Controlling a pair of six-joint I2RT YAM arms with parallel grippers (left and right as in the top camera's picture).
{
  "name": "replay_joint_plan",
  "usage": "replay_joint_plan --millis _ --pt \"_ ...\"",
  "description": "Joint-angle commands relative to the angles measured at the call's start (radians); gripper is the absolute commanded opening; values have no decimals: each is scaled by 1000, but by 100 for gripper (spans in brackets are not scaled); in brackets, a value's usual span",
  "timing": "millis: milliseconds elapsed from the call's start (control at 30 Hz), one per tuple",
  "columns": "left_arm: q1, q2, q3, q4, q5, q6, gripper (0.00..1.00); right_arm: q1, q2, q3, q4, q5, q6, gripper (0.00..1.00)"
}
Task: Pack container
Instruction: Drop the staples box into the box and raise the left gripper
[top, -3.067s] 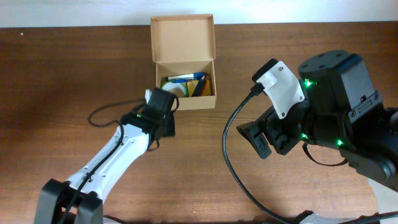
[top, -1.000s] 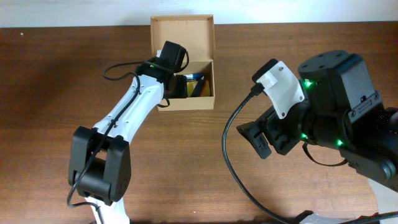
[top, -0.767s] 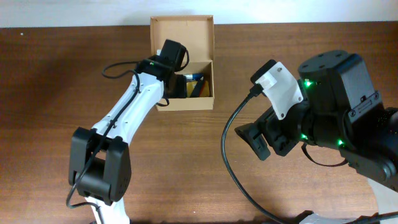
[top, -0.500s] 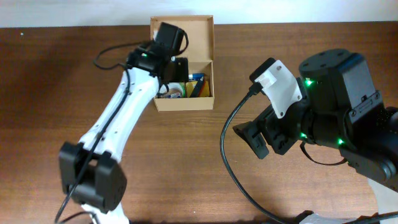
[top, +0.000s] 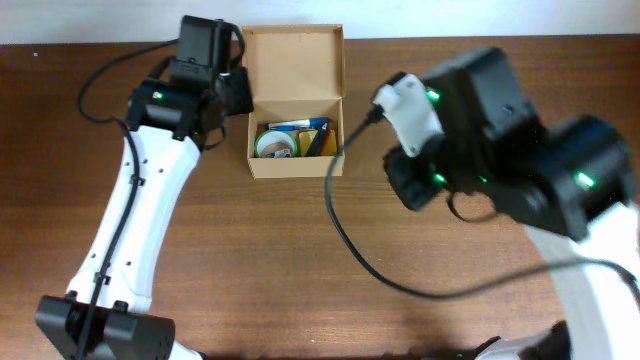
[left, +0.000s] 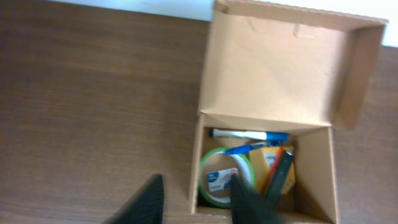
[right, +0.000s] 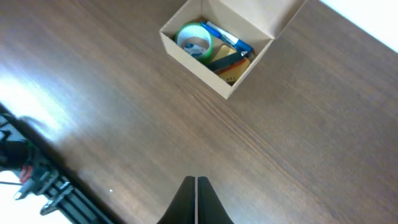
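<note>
Tan cardboard box (top: 295, 60), flap lid open, top centre of brown wood surface (top: 300, 260). L hand (left: 198, 182) fingers apart, empty. R hand (right: 196, 183) pinched closed, empty, right of the box.

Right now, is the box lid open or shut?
Open. The lid of the box is folded back, and the tape roll and blue pen inside show plainly from above.

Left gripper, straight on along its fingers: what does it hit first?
Likely the container's side wall, which sits between the left gripper's open fingers in the left wrist view; the tape roll lies just inside. Depth is unclear.
</note>
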Motion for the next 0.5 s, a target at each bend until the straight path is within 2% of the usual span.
replay_joint_plan --millis 0,133,300,467 --pt "30 -11 15 -2 -11 13 2 3 58 6 28 21 1 4" --pt "56 -11 15 -2 -11 14 2 2 134 6 81 91 1 4" --pt "58 -11 15 -2 -11 29 2 -31 209 6 119 91 2 4" --pt "60 -4 12 23 -11 28 2 -90 275 6 171 84 80 4"
